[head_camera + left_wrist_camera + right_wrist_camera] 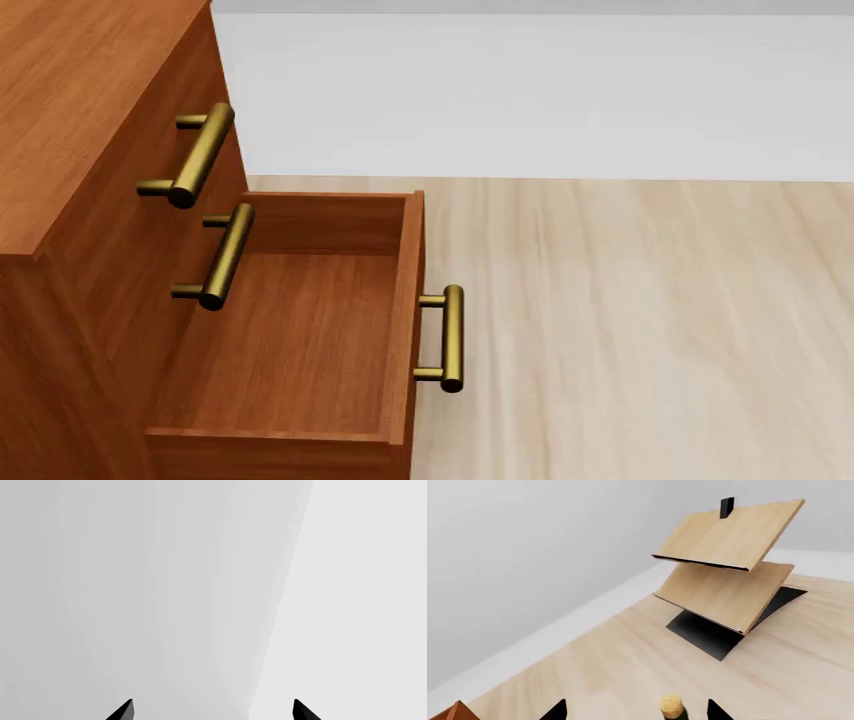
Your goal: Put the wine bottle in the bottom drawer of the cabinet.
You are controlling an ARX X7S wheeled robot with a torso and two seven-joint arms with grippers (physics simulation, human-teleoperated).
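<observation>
reddish-brown wooden bottom drawer [287,340] stands open, empty. right gripper [636,711] pinches the cork-topped green wine bottle [672,707]; left gripper [212,711] spread. next: carry bottle to drawer at 7 o'clock.

All three views are bright, evenly lit and sharp across the whole field, with no motion blur, glare, grain or edge distortion, as is normal for simulator renders. Illumination is diffuse and comes from above: the brass handles [451,338] carry only soft highlights along their upper sides, the interior of the bottom drawer [287,340] is slightly darker toward its inner walls, and the tilted wooden boards [730,562] shade each other and the floor [627,665] beneath them without hard-edged shadows. The left wrist view shows, besides the black gripper fingertips, only two smooth grey tones meeting along a clean slanted line, with very low contrast.
</observation>
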